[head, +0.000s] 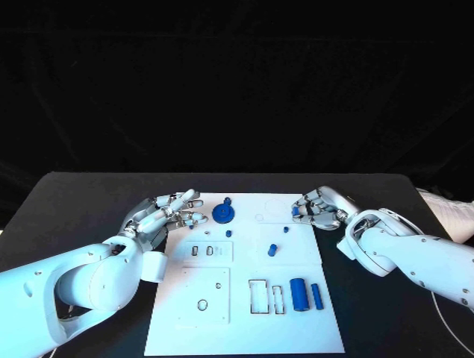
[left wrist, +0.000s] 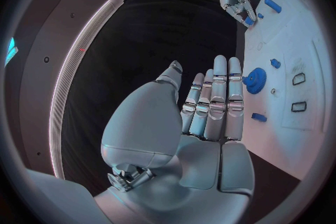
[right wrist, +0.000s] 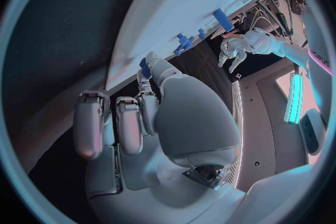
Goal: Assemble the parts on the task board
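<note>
The white task board [head: 248, 313] lies in the middle of the black table. A blue round part [head: 224, 215] stands near its far edge, and small blue pieces [head: 272, 249] lie around it. My left hand [head: 167, 212] hovers at the board's far left edge, fingers straight and apart [left wrist: 213, 103], holding nothing. My right hand [head: 319, 209] is at the board's far right edge with fingers curled. It pinches a small blue part [head: 294, 211] at its fingertips, which the right wrist view also shows as the blue part [right wrist: 145, 64].
A blue cylinder [head: 297, 294] and a blue bar [head: 316, 296] lie at the board's near right, beside empty rectangular slots [head: 258, 296]. More cutouts [head: 202, 304] mark the board's left half. A white object [head: 457, 212] sits at the table's right edge.
</note>
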`<state>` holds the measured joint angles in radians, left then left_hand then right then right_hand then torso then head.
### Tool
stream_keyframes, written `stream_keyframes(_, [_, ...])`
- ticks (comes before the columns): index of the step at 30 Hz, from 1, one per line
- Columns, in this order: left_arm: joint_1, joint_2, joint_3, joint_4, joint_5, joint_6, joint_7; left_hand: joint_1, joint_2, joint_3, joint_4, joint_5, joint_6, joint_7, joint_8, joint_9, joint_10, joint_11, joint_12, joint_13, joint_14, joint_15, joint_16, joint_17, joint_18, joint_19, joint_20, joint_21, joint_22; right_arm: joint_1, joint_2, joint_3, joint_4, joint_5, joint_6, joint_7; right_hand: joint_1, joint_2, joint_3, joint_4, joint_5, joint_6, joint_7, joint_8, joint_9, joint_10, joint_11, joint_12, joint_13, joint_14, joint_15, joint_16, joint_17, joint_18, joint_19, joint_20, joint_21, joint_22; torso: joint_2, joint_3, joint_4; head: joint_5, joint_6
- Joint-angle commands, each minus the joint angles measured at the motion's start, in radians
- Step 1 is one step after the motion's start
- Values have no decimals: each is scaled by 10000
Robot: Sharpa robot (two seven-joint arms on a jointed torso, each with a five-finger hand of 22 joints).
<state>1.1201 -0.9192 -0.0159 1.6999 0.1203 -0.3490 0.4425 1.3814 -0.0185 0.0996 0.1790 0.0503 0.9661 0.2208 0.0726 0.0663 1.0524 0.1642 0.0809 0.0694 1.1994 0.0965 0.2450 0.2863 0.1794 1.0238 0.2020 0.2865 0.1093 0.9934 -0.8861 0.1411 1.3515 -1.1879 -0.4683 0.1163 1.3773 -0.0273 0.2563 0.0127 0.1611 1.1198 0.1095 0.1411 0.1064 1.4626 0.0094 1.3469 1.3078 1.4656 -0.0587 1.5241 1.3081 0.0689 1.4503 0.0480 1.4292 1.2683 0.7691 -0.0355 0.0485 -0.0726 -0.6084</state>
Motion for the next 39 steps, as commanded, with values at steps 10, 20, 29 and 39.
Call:
stream_keyframes(10, [4, -7, 5, -8, 18, 135, 63, 21, 77, 10, -85, 13, -42, 56, -55, -1, -38, 0, -57, 7, -56, 21, -27, 23, 30, -40, 53, -36, -18, 183, 138, 54, 1416, 289, -475, -1467, -291, 109, -11, 75, 385, 382, -308, -25, 379, 175, -118, -29, 1137, 880, -111, 10, 1814, -79, -20, -109, 28, -42, 2, -14, 19, 65, -5])
stream_keyframes(20, [6, 23, 5, -101, 25, 119, 123, 33, 90, 19, -95, 14, -36, 53, -51, 0, -31, -2, -55, 9, -52, 19, -24, 33, 31, -37, 53, -35, -18, 195, 963, 45, 2256, -852, 230, -2607, -365, 139, 7, 83, 451, 273, -271, -116, 391, 138, -92, -135, 1078, 856, -97, -57, 1701, -67, -42, -106, -9, -109, -8, -23, 28, 318, -94])
stream_keyframes(29, [8, 60, 6, -121, 34, 128, 135, 33, 90, 19, -95, 14, -36, 53, -51, 0, -31, -2, -55, 9, -52, 19, -24, 33, 31, -37, 53, -35, -18, 97, 1773, -77, 2420, -2574, 977, -3291, -415, 105, -9, 78, 415, 236, -242, -159, 398, 132, -72, -154, 1071, 849, -83, -78, 1668, -63, -51, -100, -25, -136, 14, -23, 9, 399, -128])
stream_keyframes(39, [9, 71, 7, -144, 36, 134, 131, 33, 90, 19, -95, 14, -36, 53, -51, 0, -31, -2, -55, 9, -52, 19, -24, 33, 31, -37, 53, -35, -18, -141, 2416, -214, 2286, -3572, 1083, -3807, -465, 91, -20, 93, 426, 218, -229, -184, 402, 119, -59, -191, 1050, 837, -74, -111, 1614, -54, -69, -93, -51, -186, 18, -24, 6, 558, -251])
